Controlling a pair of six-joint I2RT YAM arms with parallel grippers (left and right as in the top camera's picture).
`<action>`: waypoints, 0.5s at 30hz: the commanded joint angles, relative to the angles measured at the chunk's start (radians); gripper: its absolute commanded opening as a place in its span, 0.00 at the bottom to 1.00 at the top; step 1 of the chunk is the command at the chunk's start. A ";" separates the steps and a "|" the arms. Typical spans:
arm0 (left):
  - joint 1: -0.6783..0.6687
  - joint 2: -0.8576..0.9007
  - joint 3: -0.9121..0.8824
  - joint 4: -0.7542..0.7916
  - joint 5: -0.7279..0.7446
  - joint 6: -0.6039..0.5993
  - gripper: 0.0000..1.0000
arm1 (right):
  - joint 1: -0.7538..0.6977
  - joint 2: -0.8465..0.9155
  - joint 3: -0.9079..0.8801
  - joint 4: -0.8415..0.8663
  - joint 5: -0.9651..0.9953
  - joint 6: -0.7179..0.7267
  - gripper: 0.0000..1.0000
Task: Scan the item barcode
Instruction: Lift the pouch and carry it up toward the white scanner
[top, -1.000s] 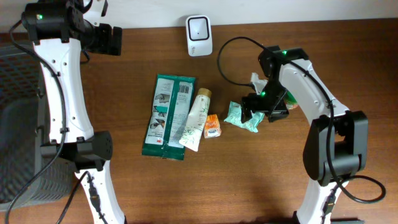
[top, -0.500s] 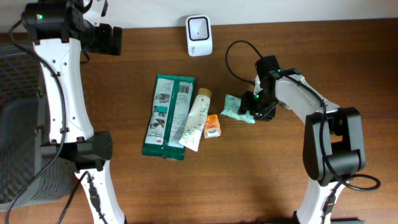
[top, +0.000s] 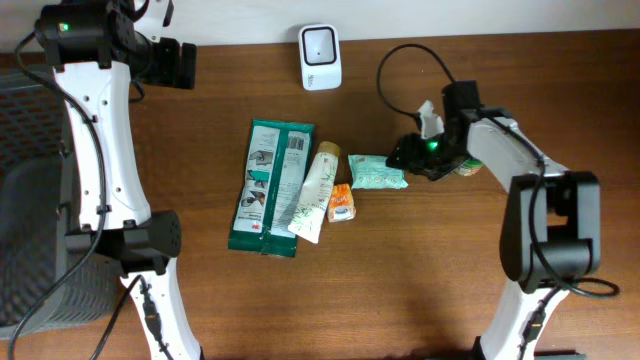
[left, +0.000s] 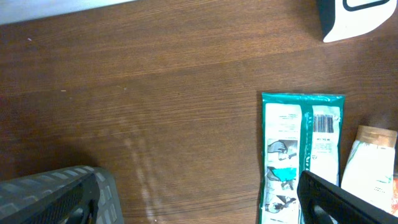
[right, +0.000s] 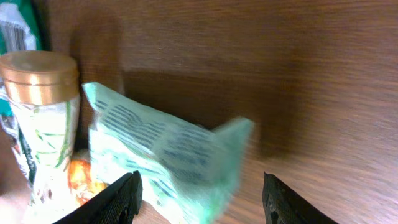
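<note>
From overhead I am seeing the right gripper sitting at the right end of the mint-green packet. The packet is lying on the wooden table just right of a small orange sachet. It is well apart from the white barcode scanner, which is standing at the far edge. That view is not showing me the fingers themselves.

The right wrist camera is filling that in. The 2 black fingers are standing apart with the packet between them. One end of the packet is blurring and tilting up off the wood, casting a shadow behind it. Whether the pads are pinching it or only flanking it, I cannot tell. This camera is also showing rows of dark print on the packet, too smeared to read, and the gold-capped white tube just beside the packet's left edge.

The left gripper is hanging released over bare wood toward the table's far left, jaws wide and nothing between them. Its wrist camera is giving me what the overhead is only hinting at: a crisp printed barcode on the dark green pack. It is also catching the tube's cap just beside that pack and 1 corner of the scanner at the top right. Neither the mint-green packet nor the other arm is appearing in it.
</note>
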 joint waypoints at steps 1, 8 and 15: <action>0.007 -0.005 0.003 0.002 0.008 0.012 0.99 | 0.032 0.064 0.011 0.027 -0.072 0.005 0.59; 0.007 -0.005 0.003 0.002 0.008 0.013 0.99 | 0.034 0.084 0.010 0.028 -0.069 -0.006 0.15; 0.007 -0.005 0.003 0.002 0.008 0.012 0.99 | 0.005 -0.048 0.271 -0.328 -0.079 -0.195 0.04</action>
